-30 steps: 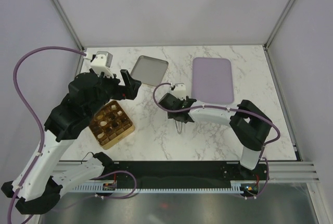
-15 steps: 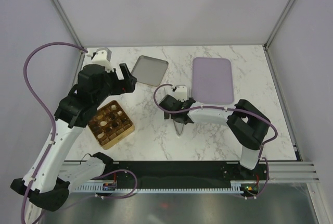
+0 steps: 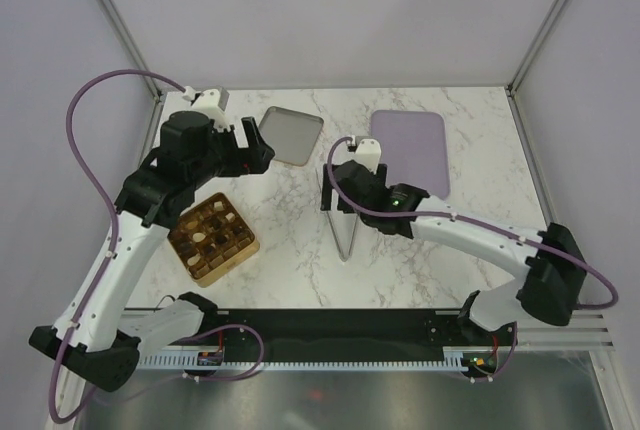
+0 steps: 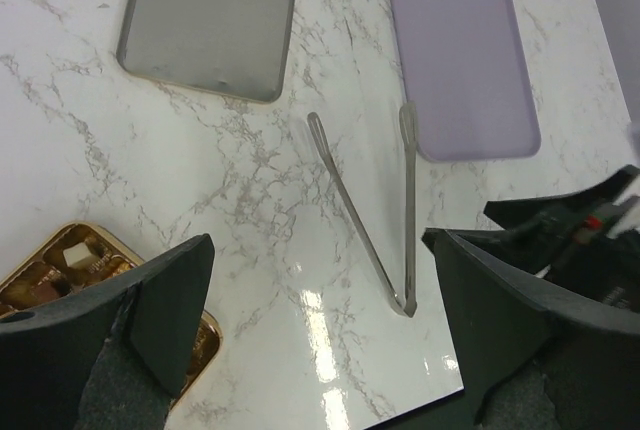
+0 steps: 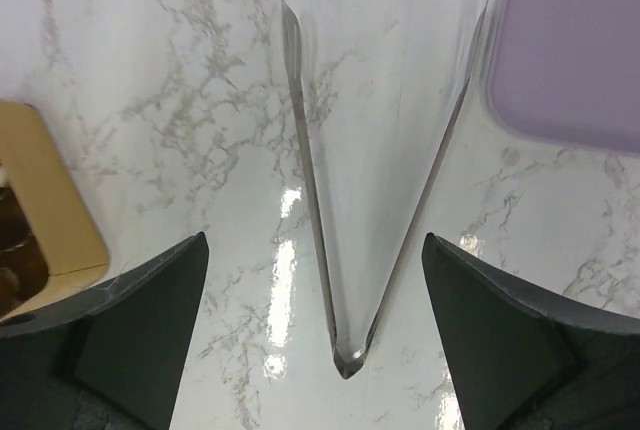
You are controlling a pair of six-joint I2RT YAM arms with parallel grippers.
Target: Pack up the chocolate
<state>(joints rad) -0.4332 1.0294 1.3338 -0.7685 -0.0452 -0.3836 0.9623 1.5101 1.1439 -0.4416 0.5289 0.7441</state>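
Note:
The chocolate (image 3: 212,234) sits in the compartments of a gold box (image 3: 236,254) at the left front, mostly dark brown pieces with several cream-white ones (image 4: 73,249). Only the box's corner (image 5: 45,205) shows in the right wrist view. Metal tongs (image 3: 346,240) lie spread in a V on the marble, with nothing holding them. My right gripper (image 3: 340,202) hovers open above the tongs (image 5: 340,350), a finger on each side and clear of both arms. My left gripper (image 3: 257,144) is open in the air behind the box, and its view shows the tongs (image 4: 372,255) below.
A silver tray (image 3: 287,134) lies at the back centre and a flat lilac tray (image 3: 410,152) at the back right; both also appear in the left wrist view, silver tray (image 4: 205,22) and lilac tray (image 4: 460,60). The right arm's dark body (image 4: 575,240) is at that view's right edge.
My right gripper has opened and let go of the tongs, which now lie spread on the table, and it has risen straight up. My left gripper barely moved.

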